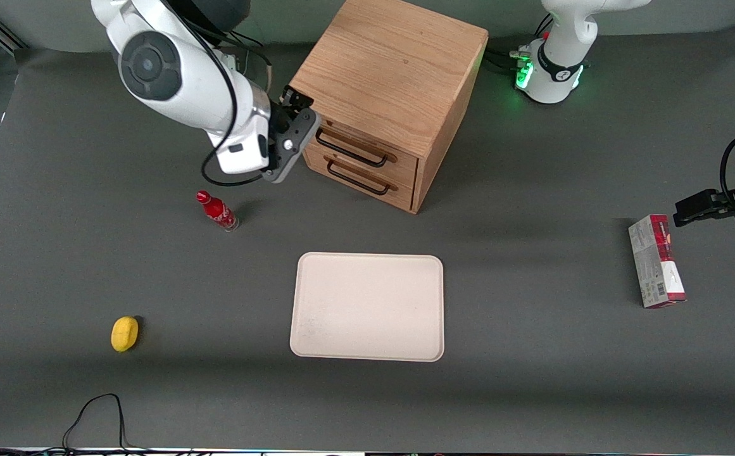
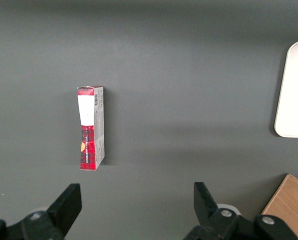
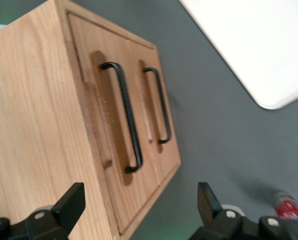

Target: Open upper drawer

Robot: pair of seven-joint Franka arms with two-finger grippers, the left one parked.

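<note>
At the moment of inspection the upper drawer (image 1: 367, 149), a shallow light oak front carrying a thin black bar handle (image 1: 351, 150), sat fully closed in the light oak cube cabinet (image 1: 392, 82), directly above a matching lower drawer (image 1: 358, 179) that was also shut. The cabinet stood on the dark grey desk (image 1: 532, 354), farther from the front camera than the pale rectangular tray (image 1: 367, 307). The working arm's black two-finger pincer (image 1: 295, 100) hovered just beside the cabinet's front corner, on the working arm's end, well above the upper drawer and clear of both handles. In the right wrist view its fingers (image 3: 69, 205) stood spread wide with nothing between them, and the cabinet front lay ahead of them, so the pincer was open and empty. The handle of the upper drawer (image 3: 125, 117) ran level along the drawer front, and it lay ahead of the pincer and offset sideways toward the parked arm's end. The wrist was turned so that the pincer pointed obliquely at the cabinet front, the white forearm (image 1: 177, 69) sloping down from above. In my judgement the reach was not complete: the pincer would need to shift down and along the front to centre on the upper bar, taking care not to catch the lower one.
</note>
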